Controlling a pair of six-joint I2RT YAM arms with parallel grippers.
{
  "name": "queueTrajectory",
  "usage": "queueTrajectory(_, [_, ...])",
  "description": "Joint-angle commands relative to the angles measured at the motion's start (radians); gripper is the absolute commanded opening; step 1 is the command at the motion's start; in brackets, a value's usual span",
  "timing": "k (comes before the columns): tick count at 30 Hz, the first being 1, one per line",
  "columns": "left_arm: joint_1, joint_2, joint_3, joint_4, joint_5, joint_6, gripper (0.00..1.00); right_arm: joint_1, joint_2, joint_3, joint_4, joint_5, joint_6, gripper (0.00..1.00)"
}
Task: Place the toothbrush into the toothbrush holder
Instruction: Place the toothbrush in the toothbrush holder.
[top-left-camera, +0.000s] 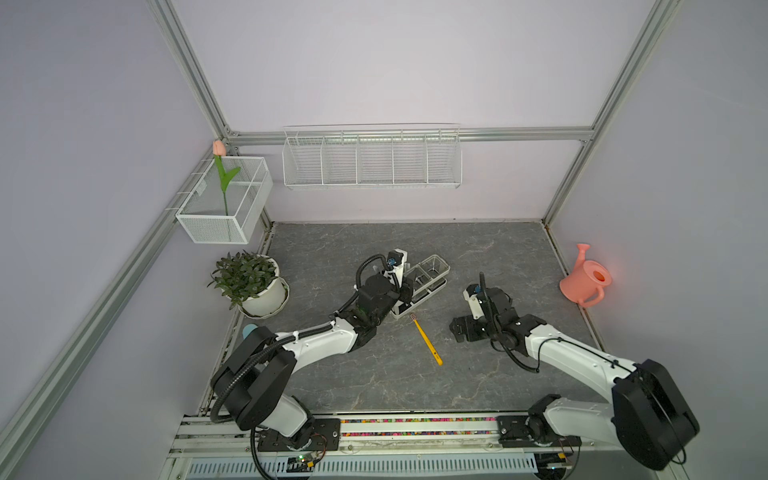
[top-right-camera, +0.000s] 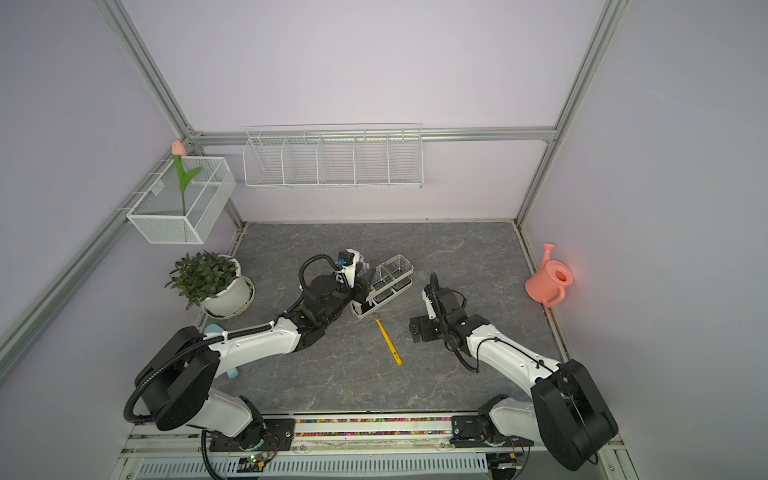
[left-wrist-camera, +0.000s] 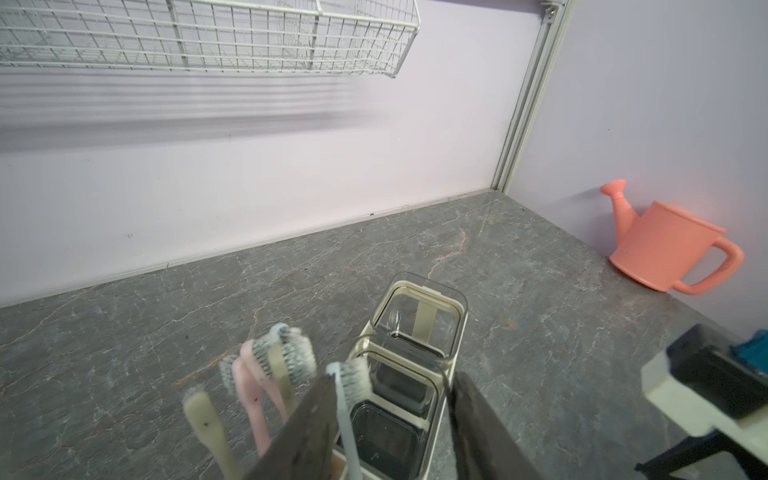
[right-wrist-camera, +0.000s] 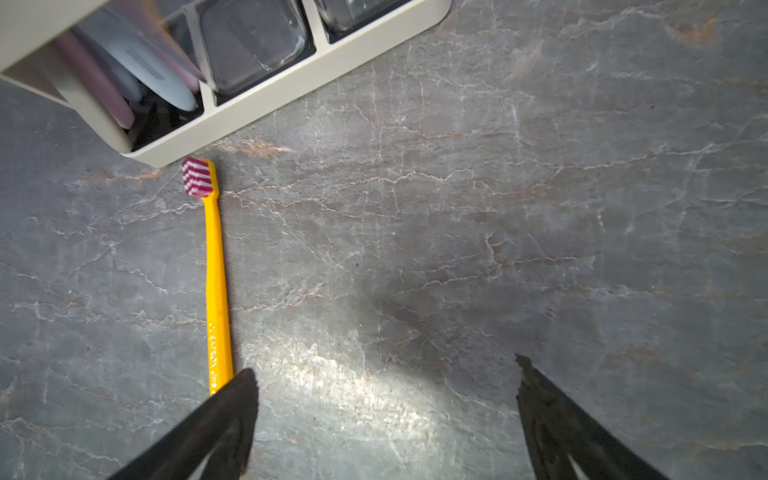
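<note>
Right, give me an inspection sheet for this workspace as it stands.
Surface: grey marbled tabletop, no spills seen.
Job's things: yellow toothbrush lies flat, its bristle end near the toothbrush holder. The holder's end compartment holds several brushes, and its two clear cups look empty.
Clutter: potted plant and pink watering can at the table's sides.
Hands: left hand open at the holder's brush-filled end. Right hand open beside the yellow handle, gripping nothing.
Cables: black conduit on the left arm, thin cable on the right.
Surroundings: wire basket on the back wall, mesh box holding a tulip.
</note>
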Motion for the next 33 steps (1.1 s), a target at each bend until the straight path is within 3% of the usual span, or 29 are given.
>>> queueTrajectory(1, [0.004, -0.035, 0.020, -0.070, 0.029, -0.015, 0.49, -0.006, 0.013, 0.024, -0.030, -0.022, 0.009, 0.99])
queueTrajectory(11, [0.004, -0.152, 0.021, -0.134, 0.104, -0.028, 0.53, -0.005, 0.100, 0.048, -0.064, -0.037, -0.017, 0.96])
queueTrajectory(17, [0.004, -0.287, 0.050, -0.311, 0.082, -0.071, 0.53, 0.013, 0.127, 0.039, -0.003, -0.112, 0.006, 0.87])
queueTrajectory(24, [0.004, -0.396, 0.096, -0.622, 0.062, -0.112, 0.55, 0.142, 0.178, 0.074, 0.037, -0.116, 0.018, 0.84])
queueTrajectory(27, [0.005, -0.485, 0.032, -0.645, 0.037, -0.146, 0.55, 0.187, 0.229, 0.092, 0.051, -0.112, 0.032, 0.82])
queueTrajectory(33, [0.004, -0.588, -0.148, -0.511, -0.004, -0.156, 0.55, 0.242, 0.311, 0.117, 0.063, -0.049, 0.024, 0.79])
